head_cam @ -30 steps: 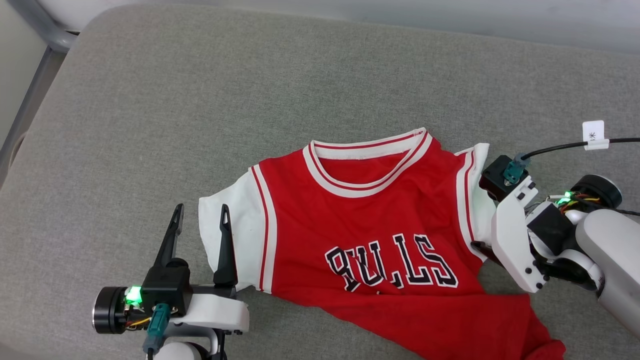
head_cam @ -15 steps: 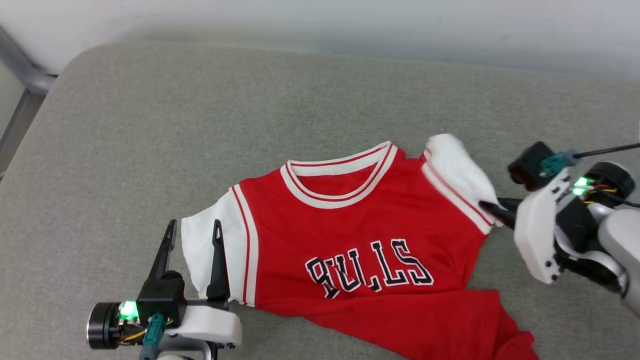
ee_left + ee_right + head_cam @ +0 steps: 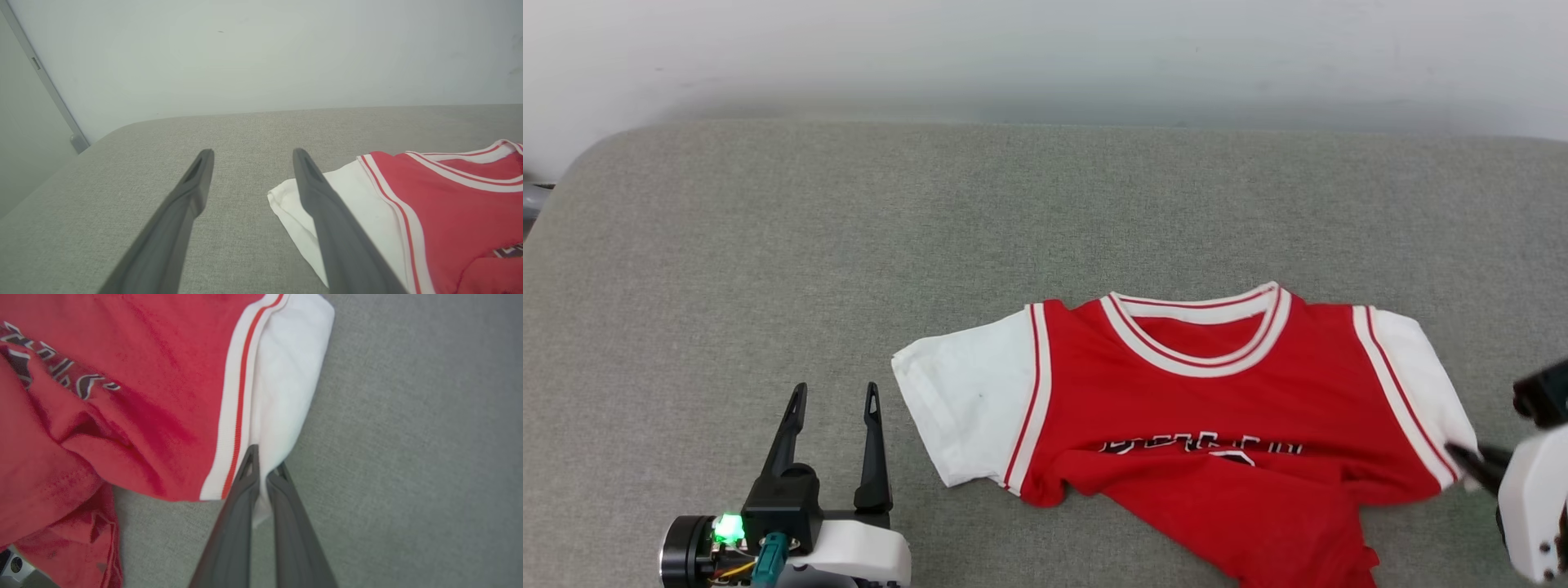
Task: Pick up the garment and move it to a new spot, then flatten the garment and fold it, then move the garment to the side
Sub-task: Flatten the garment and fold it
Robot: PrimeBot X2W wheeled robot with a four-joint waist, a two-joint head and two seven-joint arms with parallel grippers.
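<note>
**Jersey pinched by one sleeve, lower half bunched**

The jersey (image 3: 1217, 392) lies chest-up on the near right part of the grey cushion (image 3: 849, 245), collar toward the cushion's far edge. Its upper half is fairly flat, but the lower half is rumpled: a fold crosses the lettering, and the hem trails in a heap toward the cushion's near edge.

The right gripper (image 3: 265, 461) is pressed together on the lower corner of the white sleeve (image 3: 1413, 367) nearest the cushion's right side. A thin strip of sleeve cloth is pinched between its fingers. Holding a corner like this probably serves to drag or lift the whole shirt, and it draws that shoulder taut.

The left gripper (image 3: 836, 390) hangs spread and empty over the cushion's near left part. It sits just beside the other sleeve (image 3: 964, 408) without touching it, likely ready to take that side.

The far half and the left side of the cushion are bare, so there is room to spread the shirt there. On the near and right sides the shirt already lies close to the edge.
</note>
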